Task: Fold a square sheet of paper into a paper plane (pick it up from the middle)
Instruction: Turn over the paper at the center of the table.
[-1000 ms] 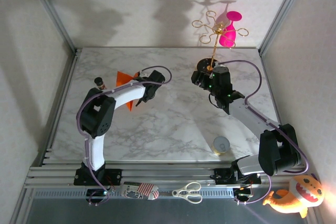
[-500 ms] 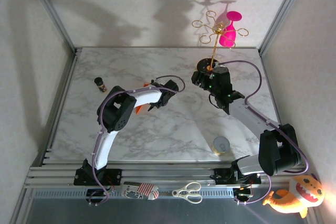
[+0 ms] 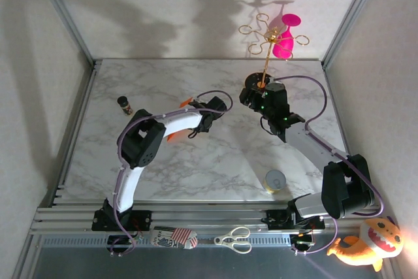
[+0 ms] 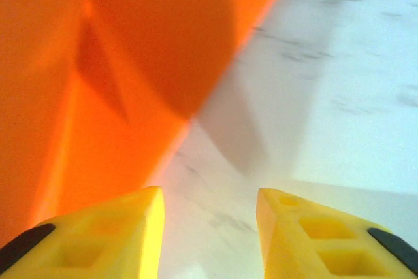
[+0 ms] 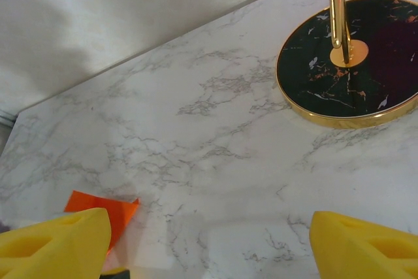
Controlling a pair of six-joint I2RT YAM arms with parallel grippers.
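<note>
Marble, white with grey veins, is the table (image 3: 215,161) I am working over. My left arm (image 3: 140,142) bends across its left half toward the middle, and my right arm (image 3: 313,148) reaches up the right side toward the far edge. The gold stand (image 3: 264,63) sits near the far right corner on its black base (image 5: 353,63), with a pink glass (image 3: 284,40) hung at the top.

The paper (image 4: 130,63) is left of centre, mostly hidden under my left forearm in the top view, with orange showing on either side of it. From the left wrist it is blurred, shows a crease, and reaches down to the left finger. I cannot tell whether it lies flat.

The left gripper (image 4: 209,207) has its yellow fingers apart, with bare marble between them and nothing pinched. The right gripper (image 5: 209,233) is spread wide and empty, near the base, with a paper corner just past its left finger.

A roll (image 3: 275,180) stands by the near edge on the right. A small bottle (image 3: 124,104) stands near the left edge.
</note>
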